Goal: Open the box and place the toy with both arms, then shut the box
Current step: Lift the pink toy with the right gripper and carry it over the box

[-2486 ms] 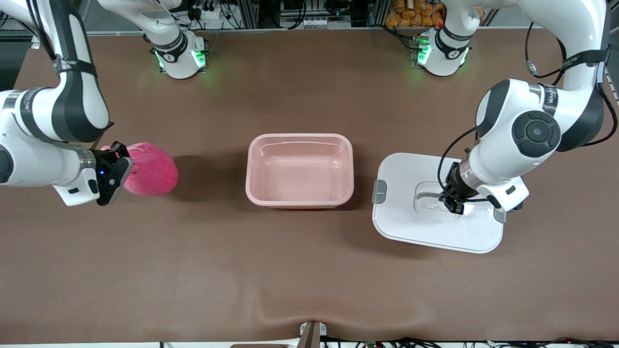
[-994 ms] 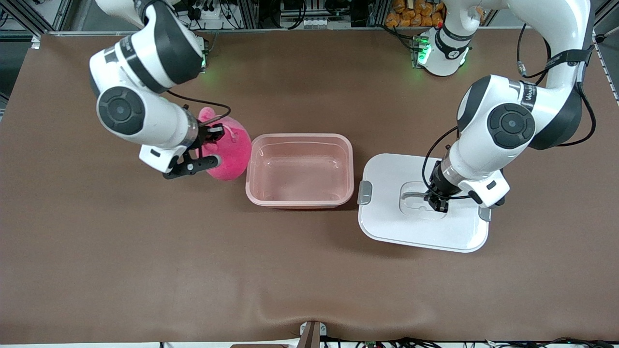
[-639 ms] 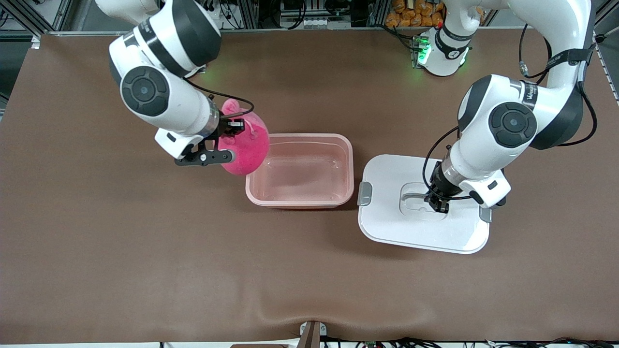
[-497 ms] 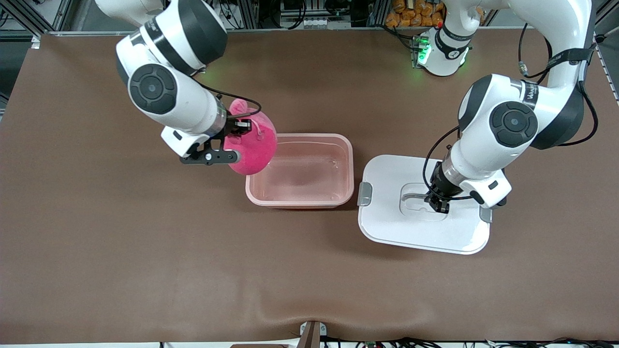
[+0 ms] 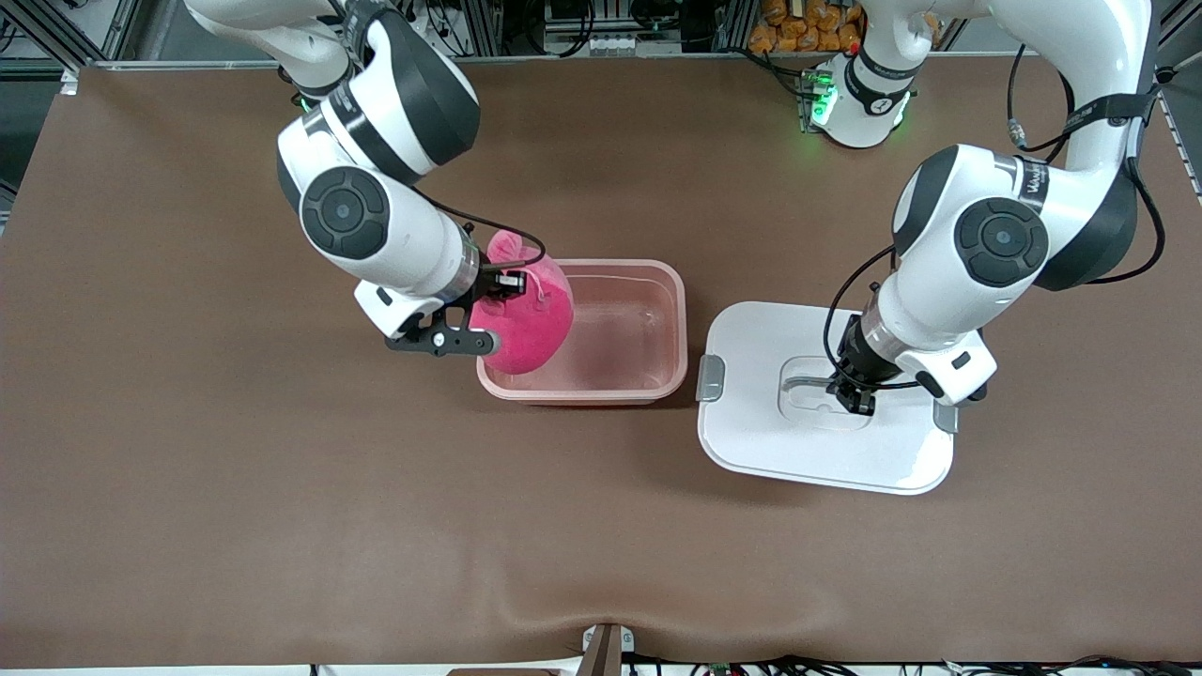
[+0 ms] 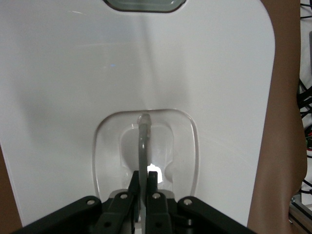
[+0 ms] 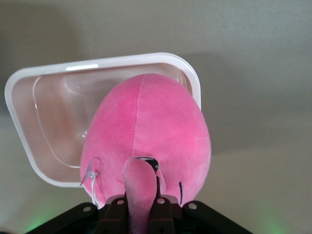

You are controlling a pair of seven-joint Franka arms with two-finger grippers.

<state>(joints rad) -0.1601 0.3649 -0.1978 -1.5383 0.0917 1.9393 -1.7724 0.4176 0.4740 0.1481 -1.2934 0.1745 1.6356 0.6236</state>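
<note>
Hanging from the clamped right gripper (image 5: 488,310), the toy (image 5: 526,319) overlaps the open box (image 5: 648,380) rim at the right arm's end, while the left gripper (image 5: 850,394) pinches the lid handle (image 6: 143,141).

Box (image 5: 648,380): translucent pink tub, rounded-rect., open, upright on table mid-way btw. the arms' ends; nothing resting inside. Lid (image 5: 751,441): white, held level in air over table just beside box toward left arm's end, grey clips at both short ends, grey handle (image 6: 143,146) standing up in its recess. Toy (image 5: 528,319): hot-pink plush, rounded, held in air over box's rim at right arm's end, partly over the opening.
</note>
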